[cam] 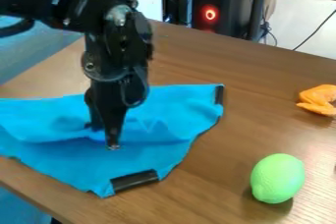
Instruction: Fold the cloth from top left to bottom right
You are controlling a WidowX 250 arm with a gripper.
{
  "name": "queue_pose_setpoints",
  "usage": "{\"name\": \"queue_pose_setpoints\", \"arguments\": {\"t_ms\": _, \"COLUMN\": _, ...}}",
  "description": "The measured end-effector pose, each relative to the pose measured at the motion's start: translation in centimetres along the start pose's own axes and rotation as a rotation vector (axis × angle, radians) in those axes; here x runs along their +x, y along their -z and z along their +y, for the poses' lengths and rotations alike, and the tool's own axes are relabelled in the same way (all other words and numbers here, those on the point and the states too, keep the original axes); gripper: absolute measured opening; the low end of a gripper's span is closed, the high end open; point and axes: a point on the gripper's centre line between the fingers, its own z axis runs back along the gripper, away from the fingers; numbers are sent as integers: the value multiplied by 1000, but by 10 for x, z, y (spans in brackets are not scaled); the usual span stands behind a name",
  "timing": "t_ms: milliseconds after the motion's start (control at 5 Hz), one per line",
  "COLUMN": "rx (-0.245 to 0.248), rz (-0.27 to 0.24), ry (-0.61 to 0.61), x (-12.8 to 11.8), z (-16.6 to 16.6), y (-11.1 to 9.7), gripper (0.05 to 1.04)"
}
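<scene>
The black gripper [105,138] points down at the middle of the blue cloth [151,154], left of centre in the camera view, with its tip low against the fabric. Around it the cloth is wrinkled, and a raised ridge runs from the left up to the gripper. The cloth lies mostly spread, its left part running out of view. One black strip marks its upper right corner and another its lower corner near the table's front. Part of the cloth behind the gripper is hidden.
A green ball-like object [277,178] sits on the wooden table [230,144] to the right of the cloth. An orange toy [319,99] lies at the right edge. The table's front edge runs close below the cloth.
</scene>
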Motion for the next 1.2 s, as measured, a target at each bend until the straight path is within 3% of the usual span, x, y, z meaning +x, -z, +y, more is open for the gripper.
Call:
{"name": "queue_pose_setpoints", "arguments": {"t_ms": 400, "rx": -7, "rz": -6, "ry": 13, "x": -2, "z": -25, "y": -10, "gripper": 67}}
{"name": "queue_pose_setpoints", "arguments": {"t_ms": 600, "rx": -9, "rz": 20, "ry": 17, "x": -5, "z": -33, "y": -7, "gripper": 207}}
{"name": "queue_pose_setpoints", "arguments": {"t_ms": 800, "rx": -79, "rz": 82, "ry": 25, "x": -8, "z": -39, "y": 6, "gripper": 461}}
{"name": "queue_pose_setpoints", "arguments": {"t_ms": 1000, "rx": -169, "rz": 93, "ry": 32, "x": -7, "z": -30, "y": 11, "gripper": 769}}
{"name": "queue_pose_setpoints", "arguments": {"t_ms": 1200, "rx": -299, "rz": 27, "ry": -5, "x": -12, "z": 4, "y": 3, "gripper": 993}}
